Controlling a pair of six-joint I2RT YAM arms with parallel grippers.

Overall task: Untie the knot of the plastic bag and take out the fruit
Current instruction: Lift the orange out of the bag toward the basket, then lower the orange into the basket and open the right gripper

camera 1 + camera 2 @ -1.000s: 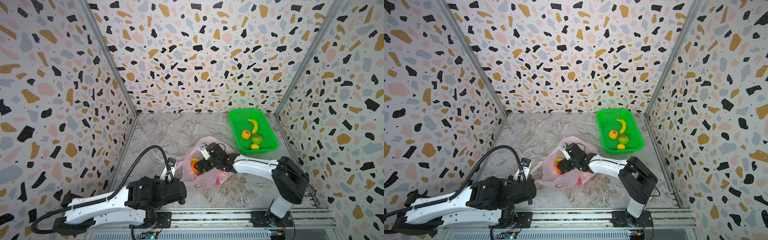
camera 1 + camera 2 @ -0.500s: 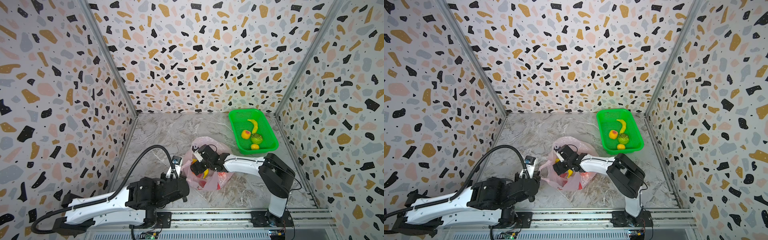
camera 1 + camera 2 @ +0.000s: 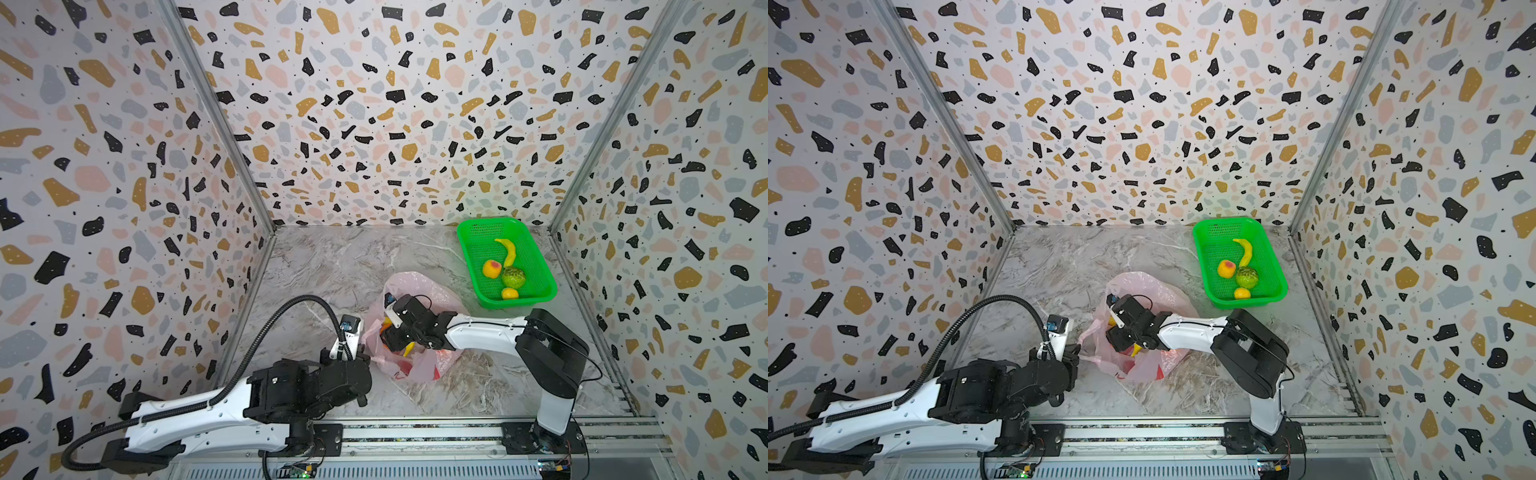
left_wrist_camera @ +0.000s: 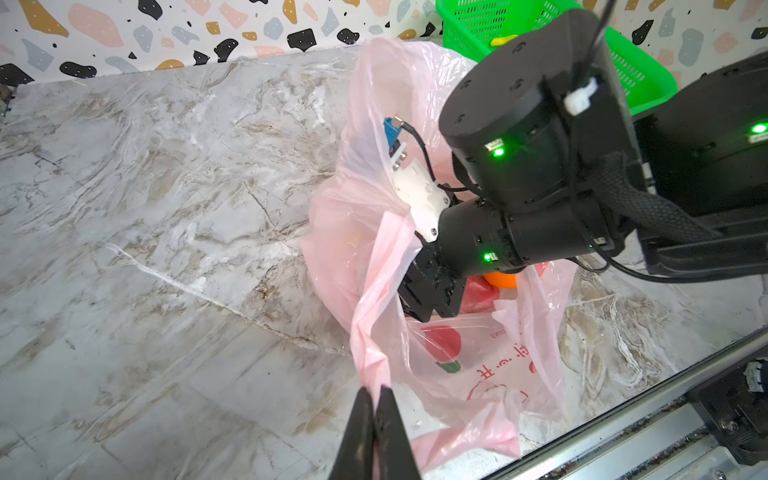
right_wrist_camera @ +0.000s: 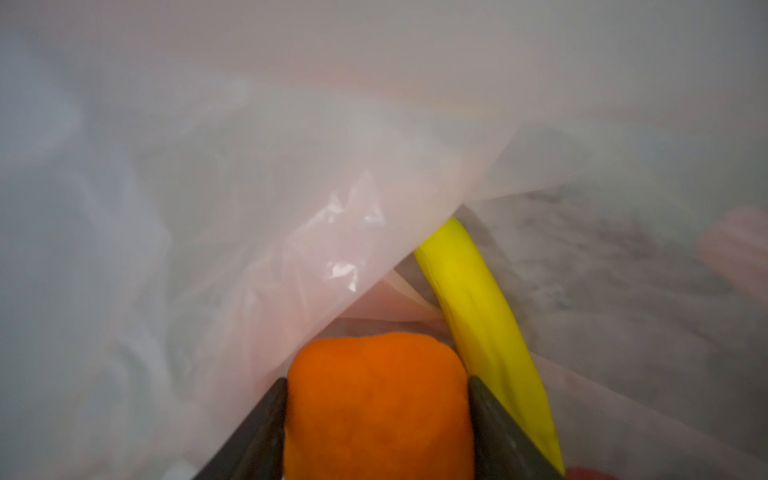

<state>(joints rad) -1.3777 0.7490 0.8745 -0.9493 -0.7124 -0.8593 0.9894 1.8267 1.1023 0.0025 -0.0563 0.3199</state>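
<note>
at the left of both top views the left arm [image 3: 208,411] lies low along the front rail and reaches toward the middle of the marbled tabletop [image 3: 332,266]. the left fingers [image 4: 365,415] are clenched tight, tip against tip, pinching the end of a twisted pink handle strip [image 4: 374,332] that runs taut from them up to the rim of the plastic bag [image 3: 419,284]. the bag lies on the tabletop near the front, between the two arms, crumpled and with its mouth gaping; the left wrist view shows a red fruit print [image 4: 444,343] on its near side. the right arm [image 3: 486,332] comes in from the right and its wrist goes through that mouth, and in the top views its gripper shows uncovered there. inside the bag, in the right wrist view, the right fingers [image 5: 257,432] stand on either side of an orange tangerine [image 5: 376,407], each pressed against its skin, so they are grasping it. a yellow banana [image 5: 478,332] lies just beside the tangerine, touching one of the fingers, its far end tucked under a fold of film. further right, by the back corner and close beside the bag, sits the green basket [image 3: 482,245]; it holds a second banana [image 3: 508,251], a yellow-red peach [image 3: 491,269], a bumpy green fruit [image 3: 513,277] and a small tangerine [image 3: 509,294], the last three close together.
</note>
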